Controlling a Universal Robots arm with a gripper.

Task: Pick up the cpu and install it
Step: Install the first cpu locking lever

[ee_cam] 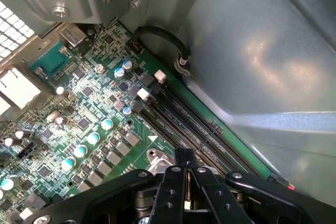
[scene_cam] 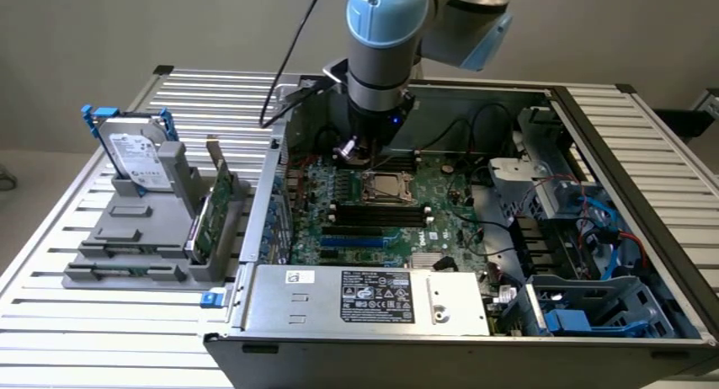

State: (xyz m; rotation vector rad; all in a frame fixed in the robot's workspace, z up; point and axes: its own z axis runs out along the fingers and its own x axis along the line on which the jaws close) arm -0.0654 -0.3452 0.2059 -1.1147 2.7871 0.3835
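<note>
Gripper [scene_cam: 357, 151] (fingers pressed together, nothing seen between them) hangs low inside the computer case [scene_cam: 450, 359]. The cpu [scene_cam: 386, 188] appears to lie in the socket [scene_cam: 368, 187], at the gripper's five o'clock. Probably light, stiff, thin and fragile underneath — best held by opposite edges.

The open grey metal computer case [scene_cam: 450, 359] lies on the slatted aluminium table [scene_cam: 67, 330]. Inside lies the green motherboard [scene_cam: 450, 229], with the square metal-framed socket [scene_cam: 386, 185] near its middle. The black gripper [scene_cam: 355, 151] hangs near the socket. Outside, on the exterior view's left, the silver rectangular hard drive [scene_cam: 137, 157] stands in the grey plastic holder [scene_cam: 135, 237].
</note>
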